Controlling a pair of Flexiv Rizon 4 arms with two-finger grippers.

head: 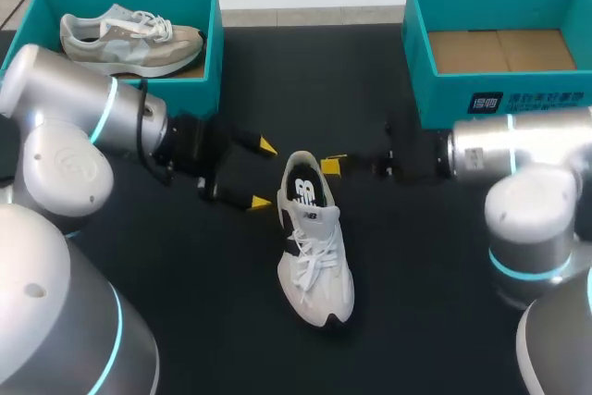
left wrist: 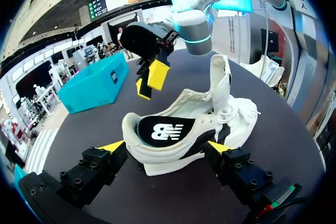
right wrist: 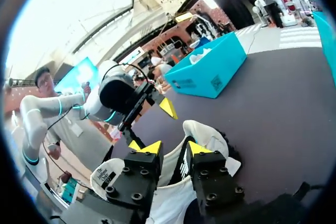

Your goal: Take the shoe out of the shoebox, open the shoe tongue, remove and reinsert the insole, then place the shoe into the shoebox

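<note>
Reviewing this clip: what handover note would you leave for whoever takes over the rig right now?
Left gripper: open, facing the shoe's heel, not touching.
Right gripper: open narrowly above the heel, holding nothing.
Shoe lies on the table, tongue up, insole inside.
Right box empty; left box holds a beige shoe.
Done: shoe out, tongue opened. Left: boxing the shoe; insole step, cannot tell if done.

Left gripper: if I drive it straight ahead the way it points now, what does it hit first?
The heel of the white sneaker. The left gripper points straight at it, and its open fingers flank the heel in the left wrist view. Whether they already touch it is unclear.
</note>
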